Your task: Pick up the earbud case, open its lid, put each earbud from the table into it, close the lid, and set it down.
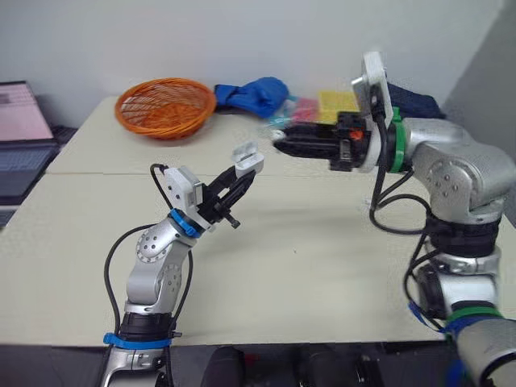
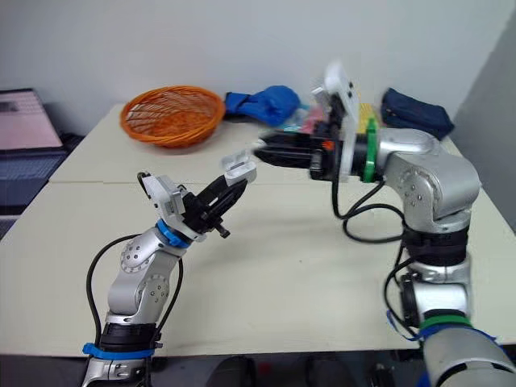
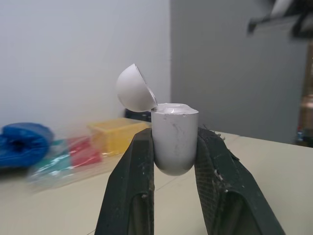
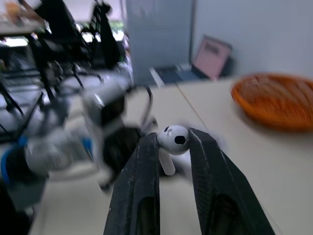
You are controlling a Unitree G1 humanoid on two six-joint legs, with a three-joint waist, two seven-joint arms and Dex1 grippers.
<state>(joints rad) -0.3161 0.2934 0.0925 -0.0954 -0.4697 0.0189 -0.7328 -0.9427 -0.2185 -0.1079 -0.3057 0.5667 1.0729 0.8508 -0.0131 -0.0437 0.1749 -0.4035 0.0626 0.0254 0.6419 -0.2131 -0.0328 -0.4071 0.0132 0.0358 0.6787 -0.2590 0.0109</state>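
Since the lid [image 3: 134, 88] is already flipped up, this one is all about lining two things up in mid-air. The left tool [image 1: 242, 182] is clamped on the lower body of the case [image 1: 248, 160]. It holds the case well above the table [image 1: 322, 266], roughly centre, with the mouth facing up and a bit tilted. The right tool [image 1: 284, 145] is pinched shut on the earbud [image 4: 173, 139], gripping the round head while the stem pokes out free of the pads.

The relation that matters: the earbud sits just to the robot's right of the case and slightly higher, near it but not touching. The right tool lies about level, its long axis pointing across to the robot's left, pretty much straight at the case. So the right arm is the one doing the travel, and the left just has to hold steady.

My guess is the tricky bit is angle, not reach. The stem has to end up in line with its slot in the case mouth, and the open lid stands on one side, so coming in over the side away from the hinge looks safer. I can't tell whether a bud is already seated in there.
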